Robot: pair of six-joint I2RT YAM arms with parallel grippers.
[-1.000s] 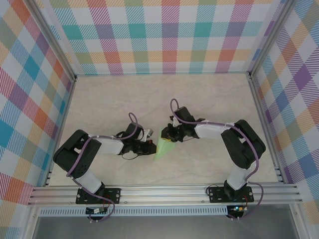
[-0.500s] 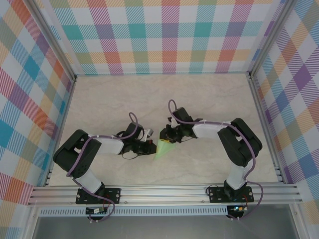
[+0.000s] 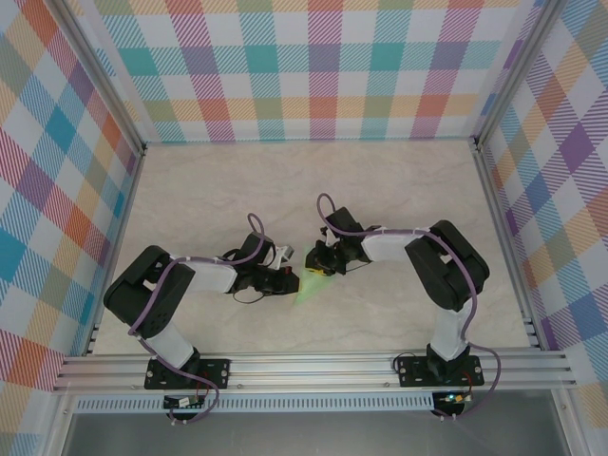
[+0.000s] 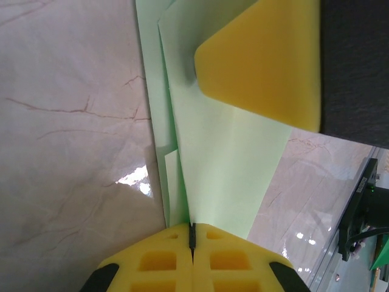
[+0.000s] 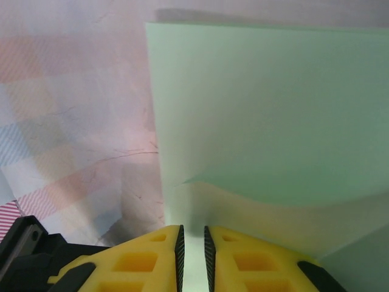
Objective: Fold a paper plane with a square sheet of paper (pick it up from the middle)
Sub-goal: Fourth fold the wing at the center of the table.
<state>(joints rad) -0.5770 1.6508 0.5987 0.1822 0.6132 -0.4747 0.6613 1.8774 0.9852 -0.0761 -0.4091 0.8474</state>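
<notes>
Left of centre in the overhead view, the left gripper (image 3: pixel 288 282) lies low on the table (image 3: pixel 237 190), its yellow fingers (image 4: pixel 158 261) pressed flat together on one edge of the paper plane (image 3: pixel 306 288) — an anchor, I judge, so the folded layers cannot slide. The pale-green paper sits mid-frame between the arms, its point toward the lower left. Just right of it, the right gripper (image 3: pixel 321 264) is low over the paper, its jaws partly open — apparently ready to draw over the next fold.

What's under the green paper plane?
The marble table is below the paper plane and shows all around it. The spot directly beneath is covered by the paper.
</notes>
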